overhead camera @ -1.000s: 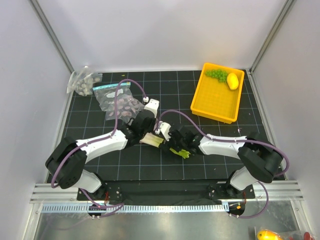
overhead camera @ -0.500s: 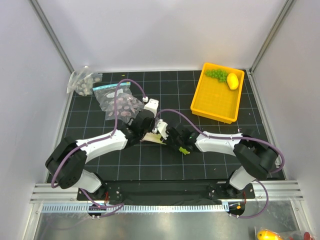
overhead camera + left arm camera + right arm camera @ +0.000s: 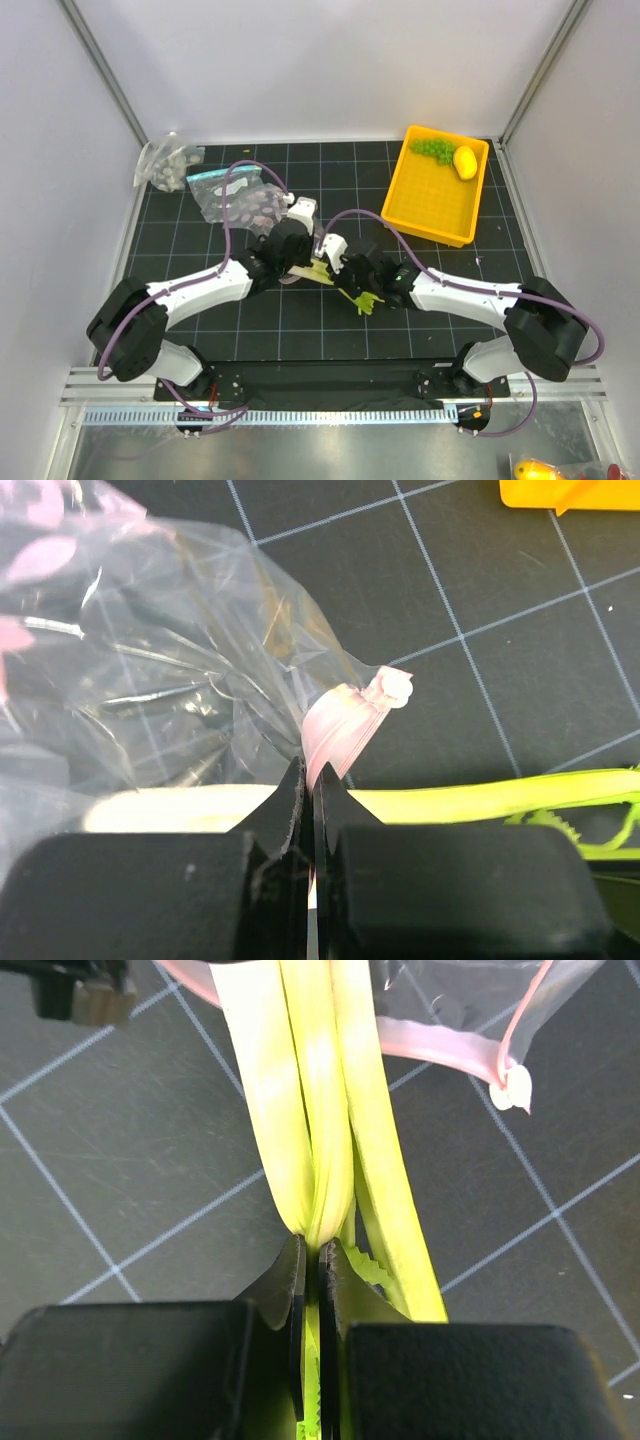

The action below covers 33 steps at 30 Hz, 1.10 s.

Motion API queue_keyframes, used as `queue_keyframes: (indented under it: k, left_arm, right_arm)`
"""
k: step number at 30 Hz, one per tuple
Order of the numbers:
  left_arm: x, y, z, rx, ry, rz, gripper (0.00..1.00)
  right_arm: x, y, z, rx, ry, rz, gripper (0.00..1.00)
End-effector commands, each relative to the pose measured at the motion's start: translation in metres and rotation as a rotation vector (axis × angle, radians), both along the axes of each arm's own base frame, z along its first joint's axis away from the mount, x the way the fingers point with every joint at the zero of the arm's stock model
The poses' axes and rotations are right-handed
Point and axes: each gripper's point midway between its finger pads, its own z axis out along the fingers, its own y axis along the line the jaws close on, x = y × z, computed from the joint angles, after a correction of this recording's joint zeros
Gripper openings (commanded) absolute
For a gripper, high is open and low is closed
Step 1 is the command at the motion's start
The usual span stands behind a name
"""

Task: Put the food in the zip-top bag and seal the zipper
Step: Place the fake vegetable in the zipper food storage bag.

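The clear zip-top bag (image 3: 180,650) is lifted by my left gripper (image 3: 308,775), which is shut on the end of its pink zipper (image 3: 345,725). The leek (image 3: 315,1110) is held up off the mat just under that mouth, its pale end toward the bag. My right gripper (image 3: 312,1250) is shut on its green leaves. From above, both grippers meet mid-mat, the left gripper (image 3: 291,262) beside the right gripper (image 3: 345,275), with the leek (image 3: 324,273) between them. The lemon (image 3: 465,161) and the grapes (image 3: 433,149) rest in the yellow tray (image 3: 430,210).
A second clear bag (image 3: 240,200) with a light-blue strip lies behind my left gripper. A small bunched bag (image 3: 165,165) sits in the back left corner. White walls close in the mat on three sides.
My right gripper has shut on the leek's green leaves and lifted it. The left gripper stays shut on the zipper, shifted slightly back.
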Motion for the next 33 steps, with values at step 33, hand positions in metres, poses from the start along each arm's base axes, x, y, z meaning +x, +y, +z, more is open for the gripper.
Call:
queue_keyframes:
  k: [33]
  left_arm:
    - [0.003, 0.003, 0.044, -0.232, 0.113, 0.291, 0.01]
  right_arm:
    - [0.042, -0.029, 0.064, 0.307, -0.046, -0.429, 0.01]
